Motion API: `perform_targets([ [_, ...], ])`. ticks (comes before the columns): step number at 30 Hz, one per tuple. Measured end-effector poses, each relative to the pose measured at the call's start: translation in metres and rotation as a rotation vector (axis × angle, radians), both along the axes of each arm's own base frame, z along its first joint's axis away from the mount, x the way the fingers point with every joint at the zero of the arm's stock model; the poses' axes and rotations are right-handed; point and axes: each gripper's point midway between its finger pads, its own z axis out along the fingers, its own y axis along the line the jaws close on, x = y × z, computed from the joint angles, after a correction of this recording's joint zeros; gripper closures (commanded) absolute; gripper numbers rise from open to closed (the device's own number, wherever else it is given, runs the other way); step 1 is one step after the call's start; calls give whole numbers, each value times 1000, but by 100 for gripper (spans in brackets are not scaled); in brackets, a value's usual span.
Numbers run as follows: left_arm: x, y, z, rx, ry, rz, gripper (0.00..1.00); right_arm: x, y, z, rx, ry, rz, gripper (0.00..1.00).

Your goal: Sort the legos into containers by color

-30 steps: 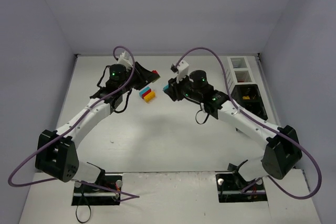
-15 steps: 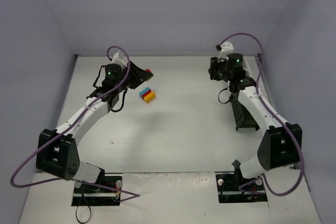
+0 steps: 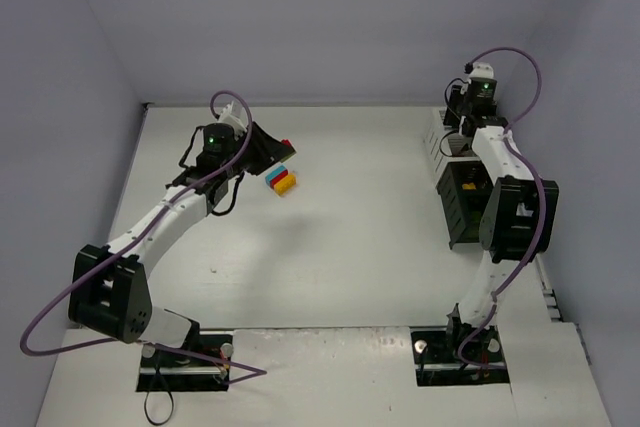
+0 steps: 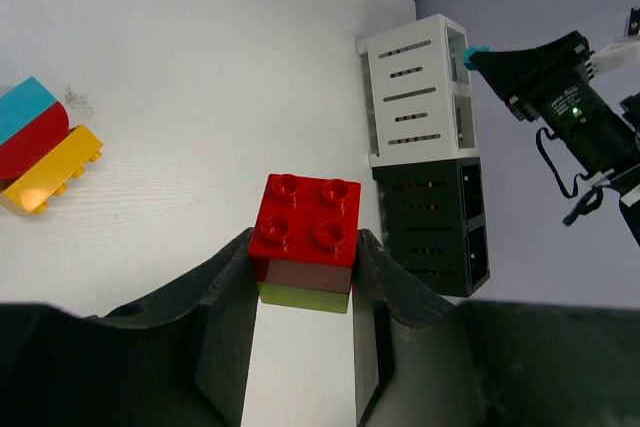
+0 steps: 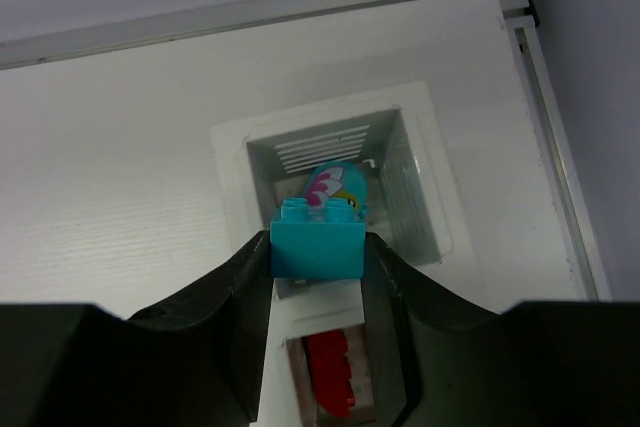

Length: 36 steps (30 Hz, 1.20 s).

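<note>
My left gripper (image 4: 305, 282) is shut on a red lego (image 4: 305, 227) that is stacked on a green one (image 4: 303, 297), held above the table at the far left (image 3: 288, 143). A joined cyan, red and yellow lego cluster (image 3: 281, 179) lies below it on the table. My right gripper (image 5: 318, 252) is shut on a cyan lego (image 5: 318, 245) directly over the far white container (image 5: 410, 182), where a cyan oval piece (image 5: 338, 185) lies. The neighbouring white compartment holds a red lego (image 5: 332, 379).
The containers form a row along the right edge: white ones (image 3: 441, 139) at the back, black ones (image 3: 463, 202) nearer. The back wall rail (image 5: 300, 2) runs just beyond the white bin. Both arm bases (image 3: 185, 352) sit at the near edge.
The right arm has swung from the table's middle to the far right and now holds the cyan lego over the white bin. The left arm has barely moved.
</note>
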Motion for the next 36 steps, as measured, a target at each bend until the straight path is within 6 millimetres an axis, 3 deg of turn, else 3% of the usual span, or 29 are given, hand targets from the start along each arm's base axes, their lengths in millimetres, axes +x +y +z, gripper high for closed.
perform_targets([
  [3, -1, -1, -1, 3, 0, -11, 100, 14, -8, 3, -1, -15, -12, 62],
  [4, -2, -1, -1, 3, 1, -14, 99, 18, -9, 4, -1, -19, -14, 49],
  [7, -3, -2, -1, 3, 3, -20, 99, 22, -10, 5, -3, -21, -12, 38],
  [14, -5, -4, 0, -1, 4, -36, 95, 20, -1, 3, 4, -5, 27, 35],
  [16, -5, -5, 2, -4, 3, -42, 95, 11, 12, 6, 7, -2, 68, 36],
  [19, -3, -7, 10, -11, -10, -47, 95, -11, 52, 19, 12, -12, 170, 37],
  [22, 1, -9, 19, -17, -26, -50, 95, -37, 119, 49, 18, -79, 339, 37],
  [26, 4, -10, 22, -27, -28, -51, 94, -94, 218, 85, 64, -174, 605, 36],
  [29, 4, -11, 19, -38, -10, -49, 94, -137, 274, 100, 97, -230, 767, 36],
  [32, 4, -13, 20, -57, 0, -48, 94, -165, 309, 101, 139, -248, 867, 36],
  [36, 5, -15, 27, -93, -3, -43, 94, -181, 333, 98, 171, -248, 919, 37],
])
